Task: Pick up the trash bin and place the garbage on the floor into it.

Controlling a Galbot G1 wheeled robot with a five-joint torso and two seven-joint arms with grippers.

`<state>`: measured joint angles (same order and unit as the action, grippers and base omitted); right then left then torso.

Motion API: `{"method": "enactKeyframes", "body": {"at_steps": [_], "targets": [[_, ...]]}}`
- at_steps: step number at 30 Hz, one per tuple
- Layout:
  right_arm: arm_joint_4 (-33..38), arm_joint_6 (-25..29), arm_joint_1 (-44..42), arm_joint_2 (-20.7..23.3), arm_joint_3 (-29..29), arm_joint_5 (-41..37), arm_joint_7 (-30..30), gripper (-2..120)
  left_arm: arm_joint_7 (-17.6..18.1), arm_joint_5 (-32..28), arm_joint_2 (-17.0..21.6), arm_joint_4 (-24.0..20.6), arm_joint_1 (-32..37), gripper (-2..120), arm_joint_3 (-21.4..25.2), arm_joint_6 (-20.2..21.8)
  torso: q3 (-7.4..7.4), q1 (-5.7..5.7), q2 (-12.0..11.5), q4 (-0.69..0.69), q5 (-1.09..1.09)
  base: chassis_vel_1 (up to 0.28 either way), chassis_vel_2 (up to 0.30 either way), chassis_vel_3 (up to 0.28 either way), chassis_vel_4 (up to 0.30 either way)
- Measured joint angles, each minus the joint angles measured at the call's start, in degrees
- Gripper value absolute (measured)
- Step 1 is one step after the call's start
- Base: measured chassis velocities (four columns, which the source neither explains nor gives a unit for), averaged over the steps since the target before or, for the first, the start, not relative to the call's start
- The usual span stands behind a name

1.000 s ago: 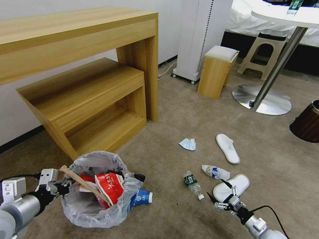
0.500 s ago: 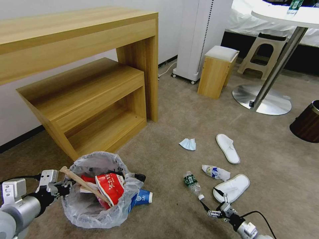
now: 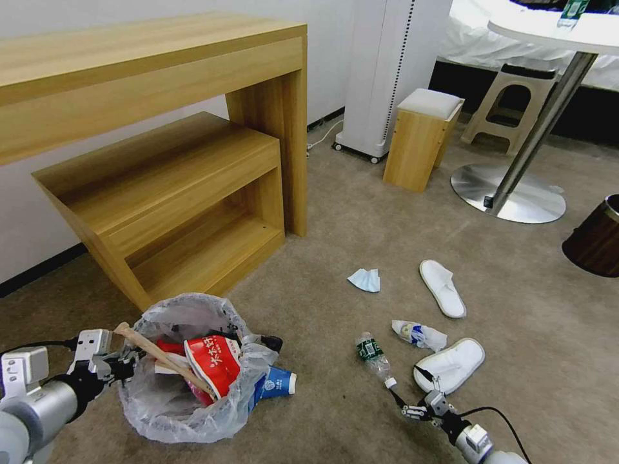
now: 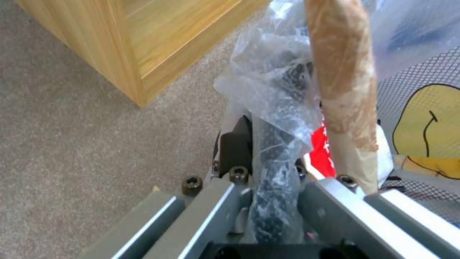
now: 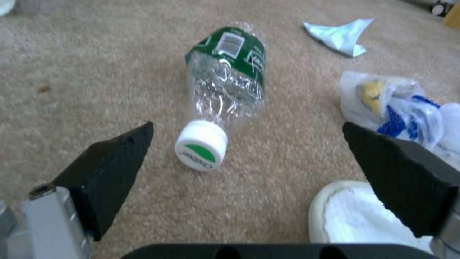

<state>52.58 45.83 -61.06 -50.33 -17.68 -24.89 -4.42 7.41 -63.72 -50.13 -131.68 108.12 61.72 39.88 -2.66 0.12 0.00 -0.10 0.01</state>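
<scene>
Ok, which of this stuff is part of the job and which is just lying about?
Job:
bin, held at its rim by left gripper
bottle, in front of open right gripper
mask
wrapper
slippers

Just there:
desk
stool
brown bin

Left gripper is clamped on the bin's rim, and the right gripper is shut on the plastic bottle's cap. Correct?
Not quite. The right gripper is open, its fingers apart on either side of the plastic bottle, not touching its cap, as the right wrist view shows. The left gripper is indeed clamped on the trash bin's rim.
</scene>
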Motion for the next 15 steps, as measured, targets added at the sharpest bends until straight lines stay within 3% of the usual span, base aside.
{"method": "enactKeyframes", "body": {"at_steps": [15], "targets": [[-2.3,0.3,2.5,-1.2,-2.8,-2.3,-3.5,100,-0.1,-0.1,0.2,0.0,-0.1,0,-0.2,-0.2,0.0,0.0,0.0,0.0,-0.01,0.0,0.0,0.0,0.0]]}}
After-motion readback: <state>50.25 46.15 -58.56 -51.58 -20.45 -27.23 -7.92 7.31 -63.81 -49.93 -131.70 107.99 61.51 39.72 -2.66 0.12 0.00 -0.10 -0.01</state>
